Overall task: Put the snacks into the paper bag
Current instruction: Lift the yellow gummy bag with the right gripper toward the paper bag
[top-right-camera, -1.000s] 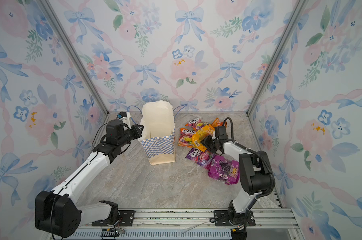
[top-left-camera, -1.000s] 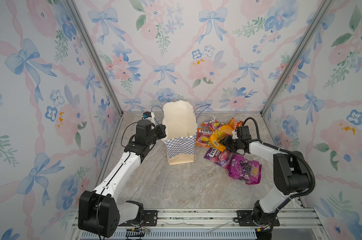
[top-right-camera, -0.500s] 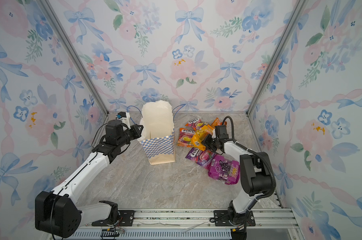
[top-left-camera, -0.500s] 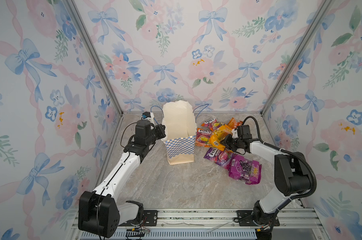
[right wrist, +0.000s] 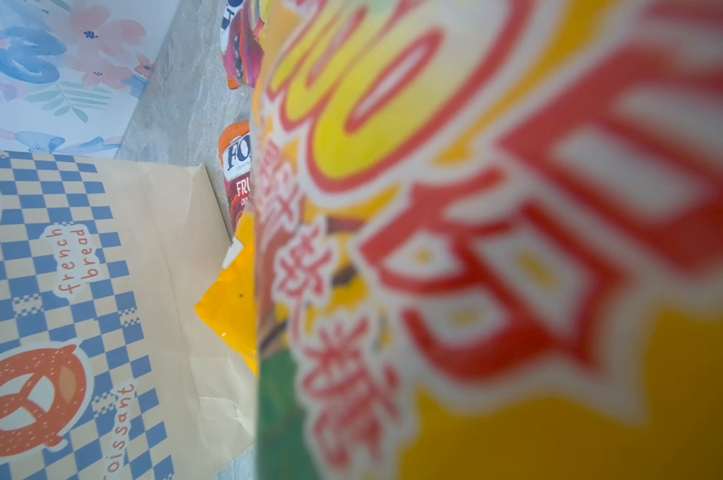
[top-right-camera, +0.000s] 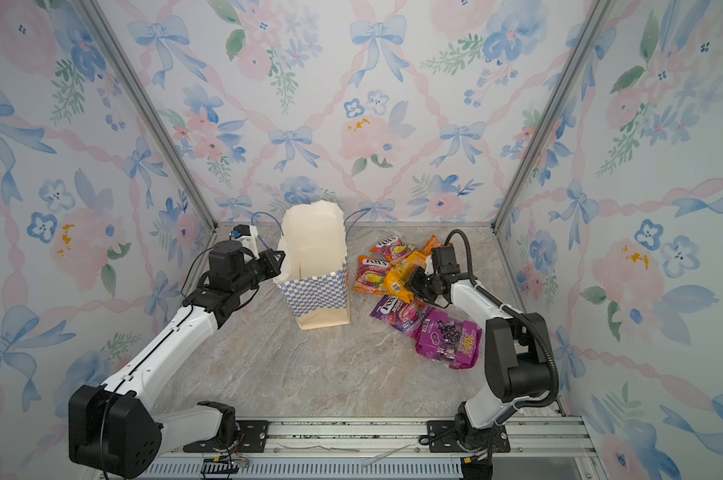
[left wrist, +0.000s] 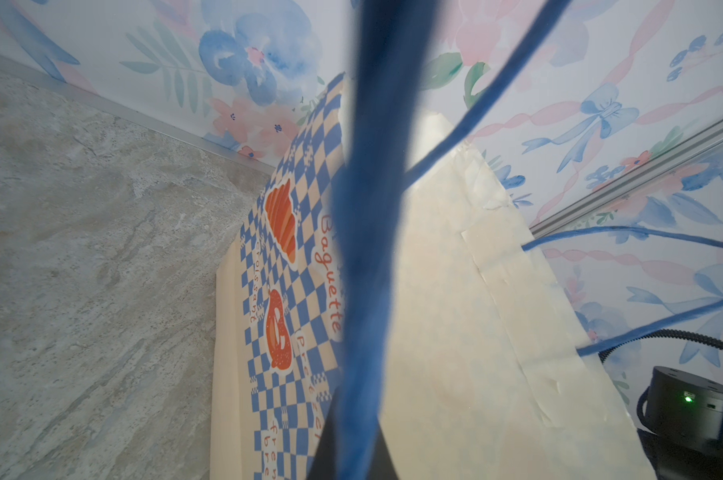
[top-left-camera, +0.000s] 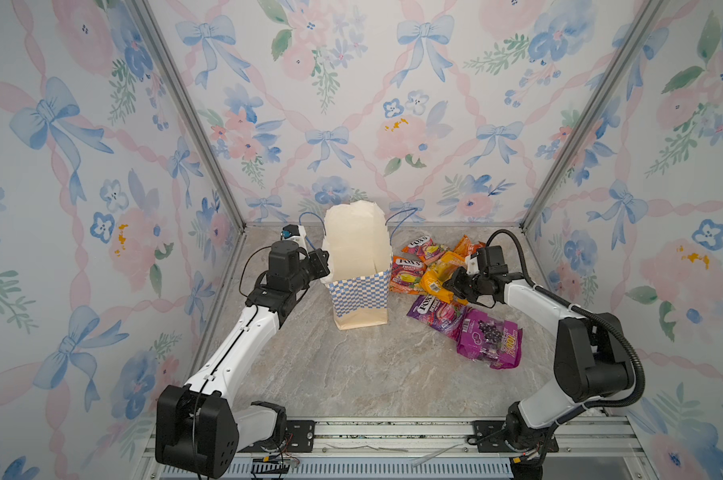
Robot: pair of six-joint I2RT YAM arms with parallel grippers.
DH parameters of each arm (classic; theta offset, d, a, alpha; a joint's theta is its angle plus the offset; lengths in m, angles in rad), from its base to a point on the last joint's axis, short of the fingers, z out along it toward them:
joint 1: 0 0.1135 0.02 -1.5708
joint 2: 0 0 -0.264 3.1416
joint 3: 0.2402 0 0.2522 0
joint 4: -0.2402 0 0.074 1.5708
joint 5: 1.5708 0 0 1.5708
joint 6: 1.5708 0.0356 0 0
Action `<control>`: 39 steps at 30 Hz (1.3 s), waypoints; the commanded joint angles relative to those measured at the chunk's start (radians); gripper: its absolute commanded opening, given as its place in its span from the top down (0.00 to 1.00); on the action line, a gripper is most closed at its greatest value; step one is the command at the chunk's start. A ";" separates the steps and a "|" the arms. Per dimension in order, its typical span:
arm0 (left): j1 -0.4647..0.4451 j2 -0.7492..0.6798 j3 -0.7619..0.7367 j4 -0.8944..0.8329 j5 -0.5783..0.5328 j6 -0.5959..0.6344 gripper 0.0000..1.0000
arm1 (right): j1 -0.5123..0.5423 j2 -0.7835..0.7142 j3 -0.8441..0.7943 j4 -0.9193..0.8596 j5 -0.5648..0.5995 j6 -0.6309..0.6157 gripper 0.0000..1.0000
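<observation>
So, the tall cream-white paper bag (top-left-camera: 357, 249) with a blue-and-white checkered band stands upright near the back, mouth open. Just right of it lies a heap of glossy orange, purple and magenta snack packets (top-left-camera: 432, 313). There the right gripper (top-left-camera: 451, 286) pinches the yellow-orange plastic packet (top-left-camera: 436, 276). The left gripper (top-left-camera: 324, 266) is clamped on the bag's thin blue cord handle (left wrist: 368, 208).

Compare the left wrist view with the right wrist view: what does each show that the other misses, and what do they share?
Only the left wrist view: a blue cord handle blurred close to the lens, and a black robot housing with a green light. Only the right wrist view: a yellow-orange glossy packet with red lettering filling most of the frame, and an orange FOX'S packet. Both: the cream paper bag with a blue-and-white checkered band, the marbled tabletop and flowered wall.
</observation>
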 commanded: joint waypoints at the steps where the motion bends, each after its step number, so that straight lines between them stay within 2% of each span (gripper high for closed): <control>1: 0.007 -0.016 -0.017 0.030 0.025 -0.021 1.00 | -0.003 -0.063 0.082 -0.018 0.001 -0.067 1.00; 10: 0.008 -0.024 -0.017 0.040 0.033 -0.029 1.00 | -0.002 -0.134 0.227 -0.095 -0.018 -0.161 1.00; 16: 0.008 -0.021 -0.021 0.056 0.047 -0.039 1.00 | 0.000 -0.171 0.439 -0.202 -0.017 -0.222 1.00; 20: 0.008 -0.018 -0.024 0.068 0.053 -0.047 1.00 | 0.027 -0.199 0.563 -0.195 -0.032 -0.247 1.00; 25: 0.008 -0.010 -0.025 0.075 0.060 -0.048 1.00 | 0.116 -0.229 0.671 -0.148 -0.020 -0.279 1.00; 30: 0.009 -0.011 -0.029 0.081 0.064 -0.050 1.00 | 0.249 -0.229 0.733 -0.097 -0.006 -0.325 1.00; 35: 0.010 -0.016 -0.037 0.095 0.070 -0.058 1.00 | 0.381 -0.176 0.792 -0.093 0.030 -0.369 1.00; 39: 0.009 -0.022 -0.042 0.100 0.068 -0.063 1.00 | 0.445 -0.096 0.858 -0.122 0.063 -0.364 1.00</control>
